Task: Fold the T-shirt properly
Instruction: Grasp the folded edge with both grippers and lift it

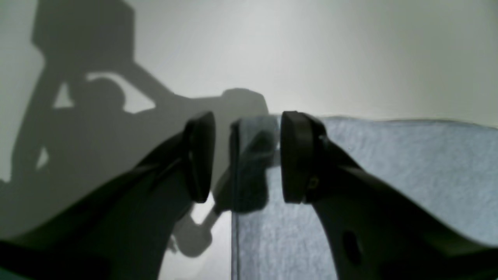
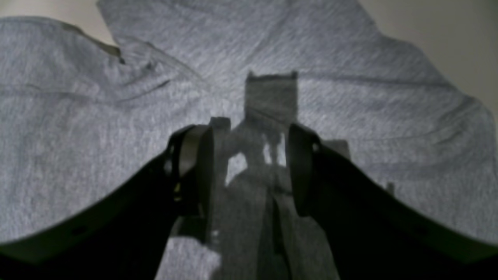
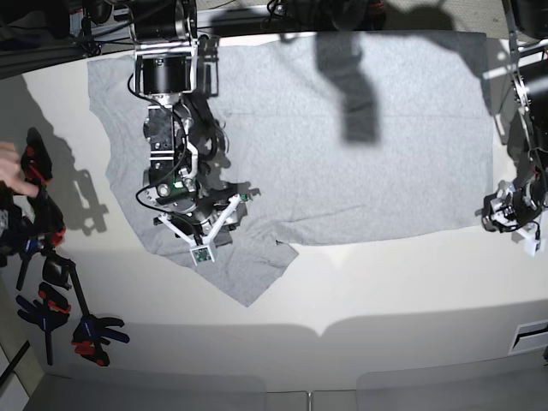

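The light grey T-shirt (image 3: 342,171) lies spread flat on the white table (image 3: 402,291), plain side up, with one sleeve (image 3: 244,274) pointing toward the front. My right gripper (image 3: 204,233) hovers over the shirt near that sleeve. In the right wrist view it (image 2: 251,167) is open and empty, with creased fabric (image 2: 116,116) below. My left gripper (image 3: 512,214) is at the shirt's right front corner. In the left wrist view it (image 1: 249,155) is open, its jaws standing either side of the corner (image 1: 255,136) of the shirt (image 1: 389,175).
Several black and red-orange spring clamps (image 3: 51,291) lie at the table's left edge. A person's hand (image 3: 8,167) shows at the far left. Bare table lies in front of the shirt, down to the front edge (image 3: 342,330).
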